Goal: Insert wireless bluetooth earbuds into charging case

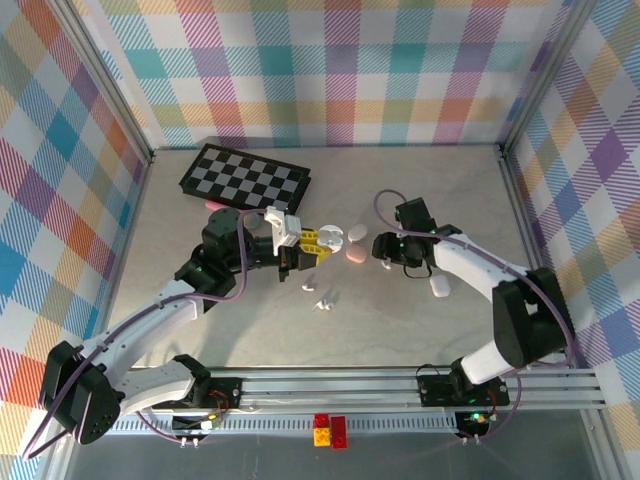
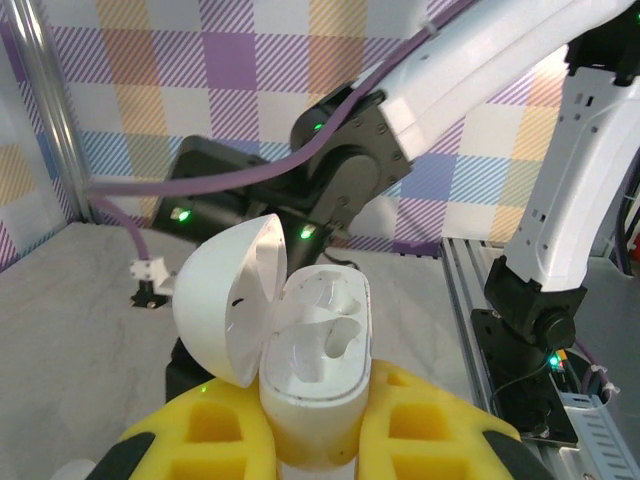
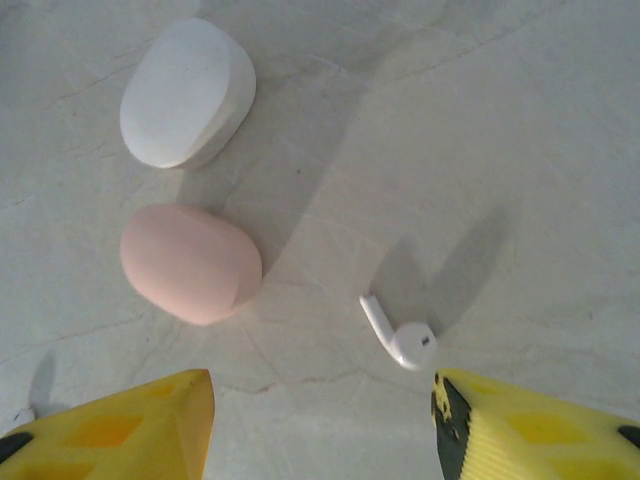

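Marbled table [image 1: 440, 180], left fingers [image 2: 215, 432] pinching open case [image 2: 315, 352]

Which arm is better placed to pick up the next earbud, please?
Probably right: the right end effector hovers open over a loose white earbud, while the left end effector is shut on the open white case.

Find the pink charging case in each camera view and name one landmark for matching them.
Top external: pink case, mid-table, just on the near side of the closed white case.
Right wrist: pink case left of centre, directly below the closed white case.
Left wrist: this camera faces the open white case clamped in the left gripper.
Shared landmark: that closed white case.
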Tool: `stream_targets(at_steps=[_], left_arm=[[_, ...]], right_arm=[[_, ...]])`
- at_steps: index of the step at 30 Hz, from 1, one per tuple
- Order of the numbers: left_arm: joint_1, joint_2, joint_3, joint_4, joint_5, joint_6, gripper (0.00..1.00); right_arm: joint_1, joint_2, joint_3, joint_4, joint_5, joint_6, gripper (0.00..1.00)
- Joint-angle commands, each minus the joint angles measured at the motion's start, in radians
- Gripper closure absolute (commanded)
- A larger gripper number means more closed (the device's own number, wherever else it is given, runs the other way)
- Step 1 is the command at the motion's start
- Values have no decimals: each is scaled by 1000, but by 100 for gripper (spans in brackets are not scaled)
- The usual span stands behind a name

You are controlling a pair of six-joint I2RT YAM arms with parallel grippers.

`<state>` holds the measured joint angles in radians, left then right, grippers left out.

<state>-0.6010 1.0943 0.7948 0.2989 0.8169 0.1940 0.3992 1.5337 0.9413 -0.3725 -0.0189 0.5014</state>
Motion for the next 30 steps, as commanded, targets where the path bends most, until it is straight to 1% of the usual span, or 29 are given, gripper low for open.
stream_targets(at_steps=[1,8,15,24,30], left_arm=[[-6,-30,-9,37,6,-15,100],[-7,-46,-5,2,2,14,100],[-6,-47,7,-30,8,27,100],[-6,-37,21,-57,16,47,100],[-6,-26,23,-46,19,47,100]], right_arm=[[-6,59,53,27,-9,-75,41],[-13,190,119,5,-109,-139,40],[-25,261,151,-24,-93,-144,41],[-28,230,76,-32,-88,-144,35],[-28,162,2,-6,-144,-118,35]])
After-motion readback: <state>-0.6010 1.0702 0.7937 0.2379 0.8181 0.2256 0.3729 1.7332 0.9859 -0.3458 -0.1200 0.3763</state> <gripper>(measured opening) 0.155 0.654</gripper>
